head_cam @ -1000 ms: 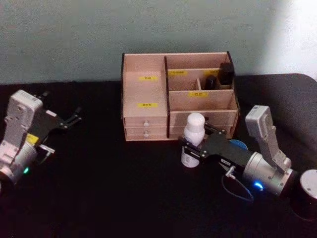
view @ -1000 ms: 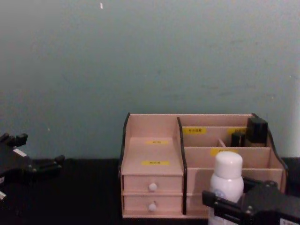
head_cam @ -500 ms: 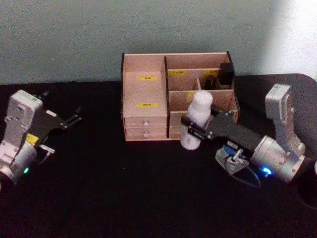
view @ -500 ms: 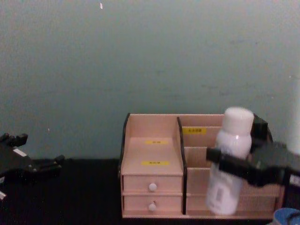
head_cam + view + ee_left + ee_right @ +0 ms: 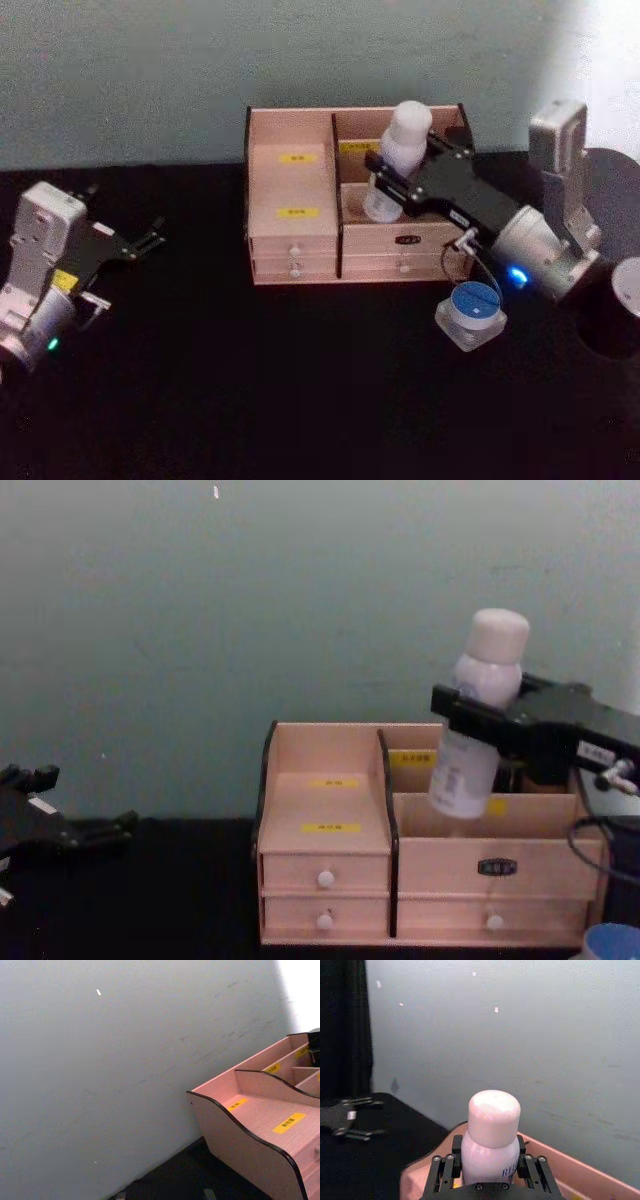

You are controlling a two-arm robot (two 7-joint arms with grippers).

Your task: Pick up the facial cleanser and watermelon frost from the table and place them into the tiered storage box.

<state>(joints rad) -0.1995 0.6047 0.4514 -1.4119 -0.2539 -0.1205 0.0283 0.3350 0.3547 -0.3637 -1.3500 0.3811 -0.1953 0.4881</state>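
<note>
My right gripper (image 5: 392,176) is shut on the facial cleanser (image 5: 398,160), a tall white bottle with a rounded cap, and holds it slightly tilted in the air above the right-hand compartments of the tiered storage box (image 5: 294,215). From the chest the facial cleanser (image 5: 478,715) hangs over the pink tiered storage box (image 5: 325,855), its base about level with the compartment walls. The right wrist view has the facial cleanser (image 5: 491,1137) clamped between the black fingers (image 5: 442,1172). The watermelon frost (image 5: 470,312), a squat blue-lidded jar, stands on the table in front of the box's right end. My left gripper (image 5: 150,236) rests open at the far left.
Dark small bottles (image 5: 455,148) occupy the box's back right compartment. A grey-topped black cylinder (image 5: 623,300) stands at the table's right edge. The black table (image 5: 250,380) lies open between the left arm and the box, with the grey wall close behind.
My right gripper has lifted the facial cleanser from the table in front of the box, up and back, to above the box's right compartments. The left arm has stayed still.
</note>
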